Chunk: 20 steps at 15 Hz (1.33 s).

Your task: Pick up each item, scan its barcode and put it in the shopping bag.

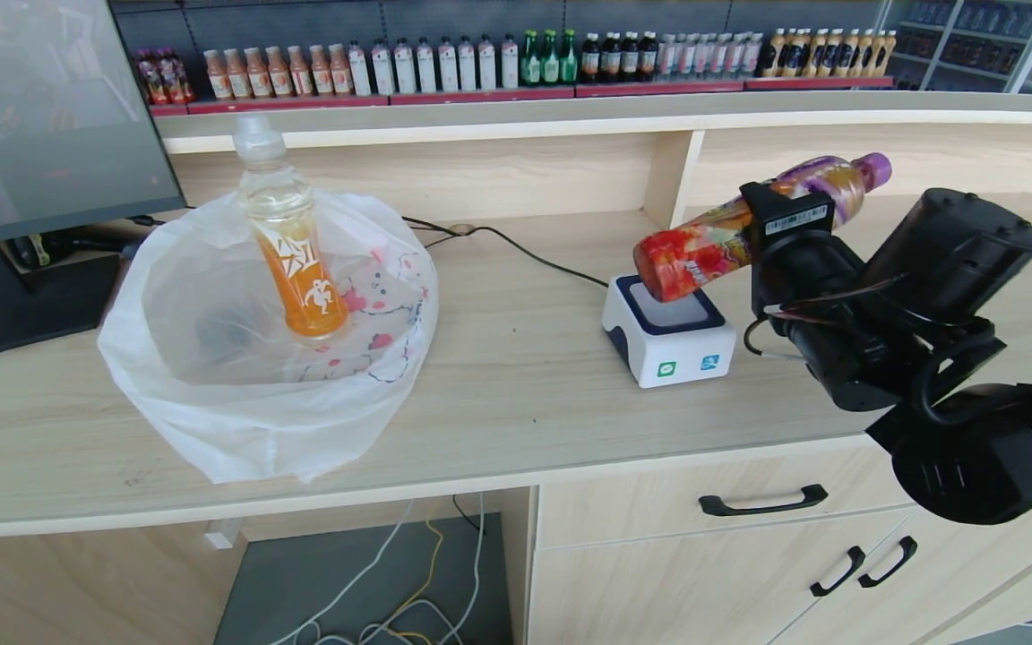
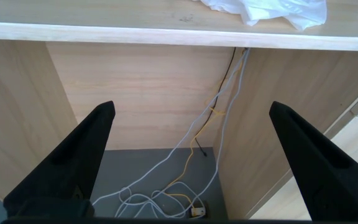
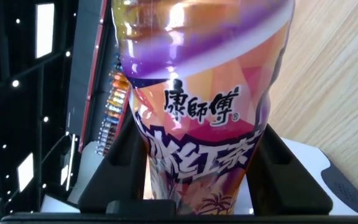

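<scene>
Plastic bottle (image 1: 713,246), one of two, sits clamped mid-body in the right pincer (image 1: 780,237), base poking past it over the one scanner (image 1: 668,331) — the orange bottle (image 1: 288,242) stands in the single bag (image 1: 167,394), well off to that pincer's left. From its own wrist the left pincer (image 2: 191,112) gapes, holding nothing. Right wrist: full, probably weighty, slick label — waist grip suits

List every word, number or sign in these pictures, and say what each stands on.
Held bottle: large Chinese characters on its label, a brand name, left unquoted.
Barcode sticker beside it: digits too small.
Scanner: two small icons, green and blue, no words.
Orange bottle in the bag: white characters, unreadable.
Shelf bottles: labels too small.
</scene>
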Tool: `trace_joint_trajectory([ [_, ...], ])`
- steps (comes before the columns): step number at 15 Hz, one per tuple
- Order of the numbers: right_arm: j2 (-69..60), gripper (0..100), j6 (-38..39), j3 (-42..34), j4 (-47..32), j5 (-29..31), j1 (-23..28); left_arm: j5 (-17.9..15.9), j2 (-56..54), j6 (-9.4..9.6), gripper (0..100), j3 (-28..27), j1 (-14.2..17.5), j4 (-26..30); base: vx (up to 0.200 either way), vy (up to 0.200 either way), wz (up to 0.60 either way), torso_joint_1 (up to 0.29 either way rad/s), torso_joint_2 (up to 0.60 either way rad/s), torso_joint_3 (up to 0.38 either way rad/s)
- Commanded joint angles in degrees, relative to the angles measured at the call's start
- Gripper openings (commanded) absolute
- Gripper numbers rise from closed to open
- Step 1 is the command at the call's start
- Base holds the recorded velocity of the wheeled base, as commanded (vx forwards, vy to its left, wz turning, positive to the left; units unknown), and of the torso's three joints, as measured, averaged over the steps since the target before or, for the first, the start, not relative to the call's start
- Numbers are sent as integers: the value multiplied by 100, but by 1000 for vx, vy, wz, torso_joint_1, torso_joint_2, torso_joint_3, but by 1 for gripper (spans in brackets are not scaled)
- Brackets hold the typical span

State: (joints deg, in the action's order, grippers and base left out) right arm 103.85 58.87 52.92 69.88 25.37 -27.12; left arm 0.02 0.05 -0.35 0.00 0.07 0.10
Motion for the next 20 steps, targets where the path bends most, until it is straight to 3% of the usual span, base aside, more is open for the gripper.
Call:
trace_joint_trajectory([
  [1,-243,0,-209,228,-9,-6,-135,-2,4,0,100,0,1,-1,0,0,0,0,0,0],
  [5,-805,0,-1114,245,-97,-76,-548,-2,4,-9,100,0,1,-1,0,0,0,0,0,0],
  [11,-1491,0,-3435,148,-167,-1131,-1058,6,4,0,100,0,1,-1,0,0,0,0,0,0],
  [15,-1614,0,-4797,17,-185,-1095,-1410,6,4,9,100,0,-7,-1,0,0,0,0,0,0],
  [20,-1842,0,-6528,-625,-159,-1087,-1383,6,4,0,100,0,1,-1,0,0,0,0,0,0],
])
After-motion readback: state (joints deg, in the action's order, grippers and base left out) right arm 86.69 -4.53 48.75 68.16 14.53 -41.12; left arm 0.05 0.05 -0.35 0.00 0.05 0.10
